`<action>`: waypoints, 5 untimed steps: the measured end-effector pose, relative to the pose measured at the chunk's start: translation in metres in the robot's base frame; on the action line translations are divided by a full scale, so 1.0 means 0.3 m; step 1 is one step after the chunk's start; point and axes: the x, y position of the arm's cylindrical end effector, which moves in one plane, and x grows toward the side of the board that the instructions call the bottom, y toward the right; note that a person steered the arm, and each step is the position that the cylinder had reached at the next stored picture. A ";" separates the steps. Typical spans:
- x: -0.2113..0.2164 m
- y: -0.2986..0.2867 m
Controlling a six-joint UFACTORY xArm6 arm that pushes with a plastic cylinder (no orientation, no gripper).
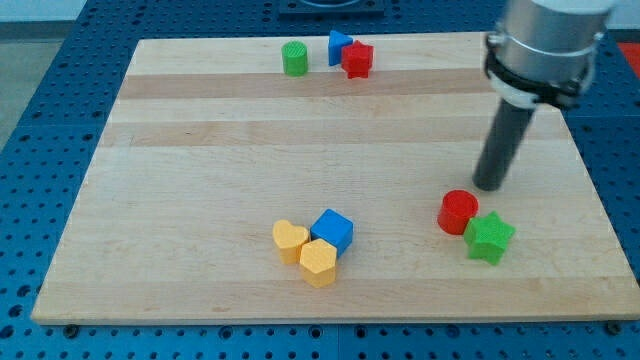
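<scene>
My tip rests on the wooden board at the view's right, just above and to the right of a red cylinder. It is nearest to that cylinder, and a small gap seems to separate them. A green star block sits against the red cylinder's lower right. Toward the view's bottom centre, a blue cube, a yellow heart-shaped block and a yellow hexagonal block huddle together.
Near the view's top edge stand a green cylinder, a blue triangular block and a red star block, the last two touching. A blue perforated table surrounds the board.
</scene>
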 end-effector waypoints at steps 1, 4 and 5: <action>0.129 0.076; 0.312 0.002; 0.302 -0.058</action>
